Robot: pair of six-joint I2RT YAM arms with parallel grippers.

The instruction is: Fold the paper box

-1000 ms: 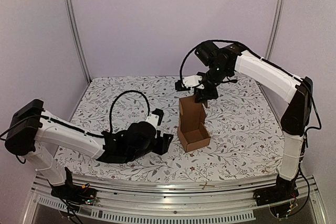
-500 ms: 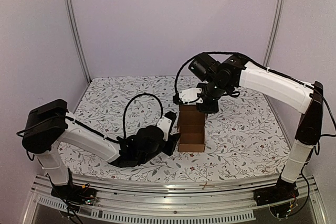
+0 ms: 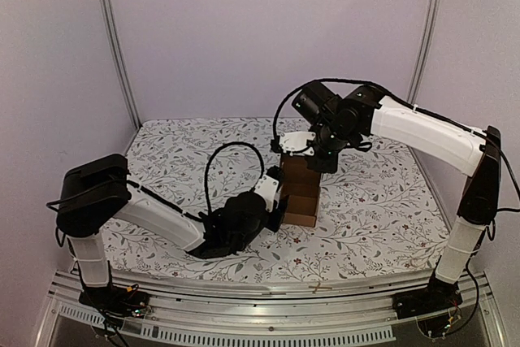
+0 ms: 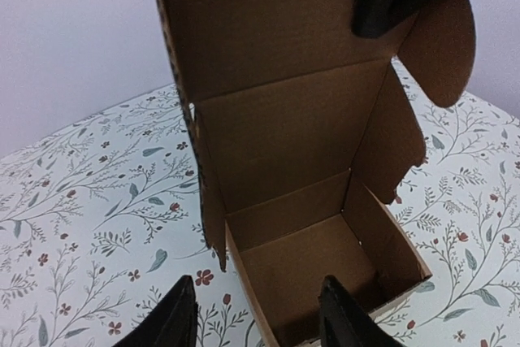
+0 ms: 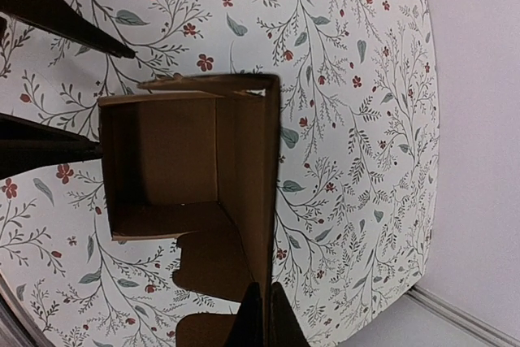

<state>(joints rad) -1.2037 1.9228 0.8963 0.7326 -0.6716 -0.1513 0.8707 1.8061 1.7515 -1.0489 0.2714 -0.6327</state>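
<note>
Left gripper (image 4: 257, 298): about half open and holding nothing; its fingers straddle the near wall at one corner without pinching it.
Right gripper (image 3: 321, 162): fingers pressed together; its tips pinch the top edge of the lid panel (image 4: 268, 22), and cardboard shows between the fingers.
Paper box (image 4: 284, 144): stands upright and open-topped on the tablecloth (image 3: 179, 160), directly ahead of the left gripper and just below the right one; the lid rises from the wall farthest from the left gripper.
Risk, sliding: a push on the lid could shove the light carton into the left fingers or tip it, since only the right gripper clamps it, by the lid.
Risk, jamming: the side flaps (image 4: 390, 144) stand up beside the cavity, so the lid would likely catch on them if it closes before they fold in.
Risk, crumpling: the rounded tab (image 4: 443, 46) beside the right gripper's tip may buckle if pressed off-line.
Edges: the lid's top edge is the contact line, and the near rim lies between the left fingers.
Open room: bare cloth lies beyond and to the outer side of the right gripper; the left gripper crowds the near side.
</note>
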